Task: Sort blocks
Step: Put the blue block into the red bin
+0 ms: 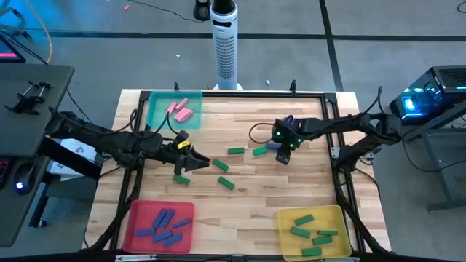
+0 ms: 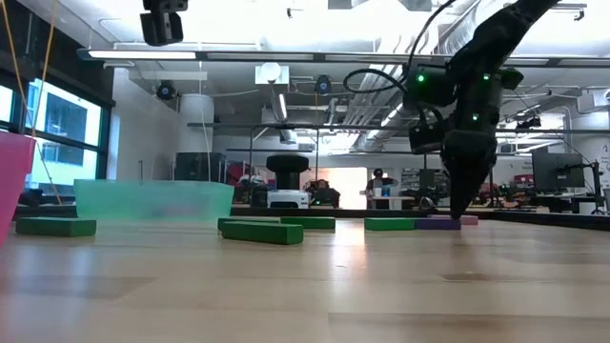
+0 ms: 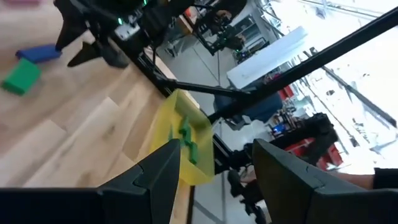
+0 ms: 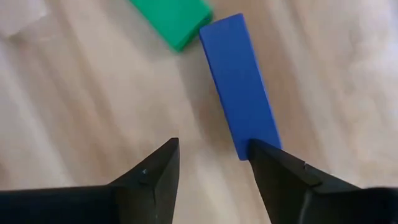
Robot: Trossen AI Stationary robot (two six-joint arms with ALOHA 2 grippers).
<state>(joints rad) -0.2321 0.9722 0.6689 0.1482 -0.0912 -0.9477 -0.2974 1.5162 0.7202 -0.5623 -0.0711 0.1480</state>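
Table (image 1: 240, 207): bare wood mid-front between red tray (image 1: 135, 218) and yellow tray (image 1: 287, 218); teal tray (image 1: 156, 116) at far left corner holds pink blocks (image 1: 180, 110). Red tray holds blue blocks (image 1: 166, 226), yellow holds green blocks (image 1: 312, 234). Loose green blocks (image 1: 226, 183) scattered mid-table. Right gripper (image 4: 211, 152) released, spread, low over blue block (image 4: 239, 84), green block (image 4: 174, 18) touching its far end. Left gripper (image 3: 217, 165) released, empty, mid-left.

The right gripper (image 2: 464, 205) points down beside what seems a purple-blue block (image 2: 437, 223), green blocks (image 2: 262, 232) lying nearby.
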